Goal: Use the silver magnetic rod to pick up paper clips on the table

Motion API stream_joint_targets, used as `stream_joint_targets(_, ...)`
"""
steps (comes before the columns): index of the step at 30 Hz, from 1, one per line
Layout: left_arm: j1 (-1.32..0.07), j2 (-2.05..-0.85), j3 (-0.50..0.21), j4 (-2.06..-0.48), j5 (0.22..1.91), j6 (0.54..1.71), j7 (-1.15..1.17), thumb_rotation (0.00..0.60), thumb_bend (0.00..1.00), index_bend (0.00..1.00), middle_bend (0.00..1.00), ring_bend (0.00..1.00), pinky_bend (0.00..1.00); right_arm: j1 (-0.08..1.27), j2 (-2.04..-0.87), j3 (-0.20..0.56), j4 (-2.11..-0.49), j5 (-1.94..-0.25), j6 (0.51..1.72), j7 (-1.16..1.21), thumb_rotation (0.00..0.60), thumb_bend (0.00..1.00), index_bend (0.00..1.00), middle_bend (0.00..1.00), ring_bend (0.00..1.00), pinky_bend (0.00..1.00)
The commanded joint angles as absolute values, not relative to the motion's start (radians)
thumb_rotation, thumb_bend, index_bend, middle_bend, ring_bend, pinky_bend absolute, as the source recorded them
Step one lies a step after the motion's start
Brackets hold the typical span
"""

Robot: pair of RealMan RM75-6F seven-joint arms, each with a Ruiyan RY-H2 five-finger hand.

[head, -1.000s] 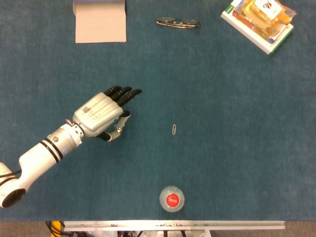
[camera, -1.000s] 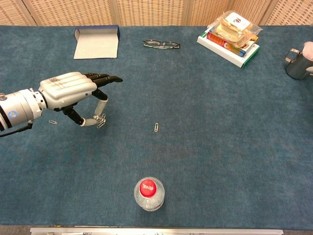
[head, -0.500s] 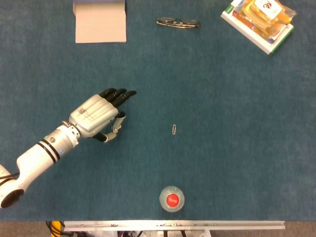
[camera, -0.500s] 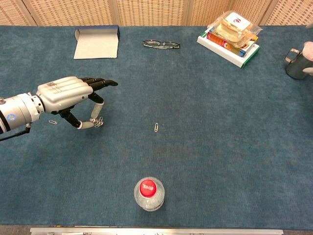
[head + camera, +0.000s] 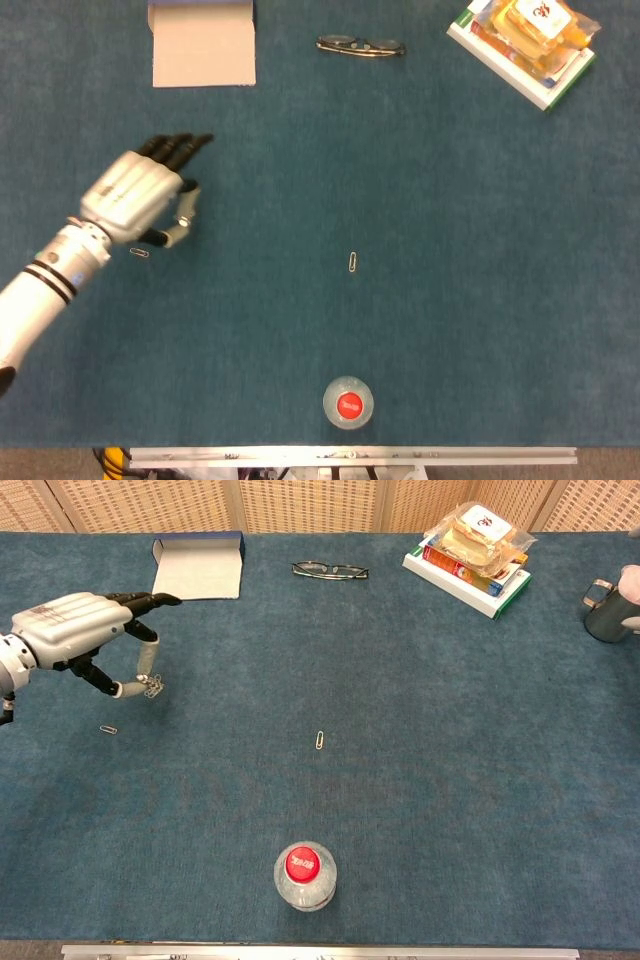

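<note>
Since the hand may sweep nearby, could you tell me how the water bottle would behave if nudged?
The bottle stands upright on the cloth-covered table, so it could probably tip. Being round, it would likely roll afterwards. Its red cap looks on, so spilling seems unlikely.

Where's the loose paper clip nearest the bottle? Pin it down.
The paper clip lies alone mid-table in the head view, straight beyond the red-capped bottle, well right of the left hand.

L hand (image 5: 75, 630) raised at far left, thumb and finger pinching.

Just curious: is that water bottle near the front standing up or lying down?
Upright. The bottle stands on the table, its red cap facing straight up.
</note>
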State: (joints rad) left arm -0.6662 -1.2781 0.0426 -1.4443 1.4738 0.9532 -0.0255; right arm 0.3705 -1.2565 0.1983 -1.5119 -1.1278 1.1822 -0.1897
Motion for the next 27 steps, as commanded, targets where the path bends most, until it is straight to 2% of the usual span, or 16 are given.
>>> stream_joint_targets(1, -0.645, -1.272, 0.033, -1.393, 1.429, 0.952, 0.001, 0.6, 0.27, 0.58, 0.0, 0.0, 0.1, 0.371, -1.258, 0.198, -1.509, -1.129, 1.179, -0.187, 0.6, 0.0, 0.24, 0.08, 0.0, 0.06)
stream_joint_targets(5, -0.625, -1.278, 0.021, -1.321, 1.344, 0.919, 0.058, 0.6, 0.27, 0.52, 0.0, 0.0, 0.1, 0.372, -1.258, 0.197, -1.505, -1.13, 1.176, -0.182, 0.6, 0.0, 0.24, 0.08, 0.0, 0.06)
stream_joint_targets(10, -0.615, -1.268, 0.001, -1.296, 1.211, 0.869, 0.175, 0.6, 0.27, 0.11, 0.0, 0.0, 0.1, 0.372, -1.258, 0.197, -1.501, -1.131, 1.174, -0.177, 0.6, 0.0, 0.24, 0.08, 0.0, 0.06)
stream_joint_targets(12, -0.607, -1.263, -0.01, -1.306, 1.184, 0.874, 0.187, 0.6, 0.27, 0.05, 0.0, 0.0, 0.1, 0.371, -1.257, 0.197, -1.5, -1.131, 1.174, -0.175, 0.6, 0.0, 0.24, 0.08, 0.0, 0.06)
stream_joint_targets(17, -0.566, -1.241, -0.019, -1.338, 1.202, 0.948, 0.163, 0.6, 0.27, 0.03, 0.0, 0.0, 0.1, 0.367, -1.25, 0.2, -1.502, -1.131, 1.179, -0.168, 0.6, 0.0, 0.24, 0.08, 0.0, 0.06)
stream_joint_targets(27, -0.448, -1.156, 0.006, -1.431, 1.221, 1.082, 0.148, 0.6, 0.27, 0.06, 0.0, 0.0, 0.11, 0.338, -1.22, 0.193, -1.523, -1.152, 1.211, -0.138, 0.6, 0.0, 0.24, 0.08, 0.0, 0.06)
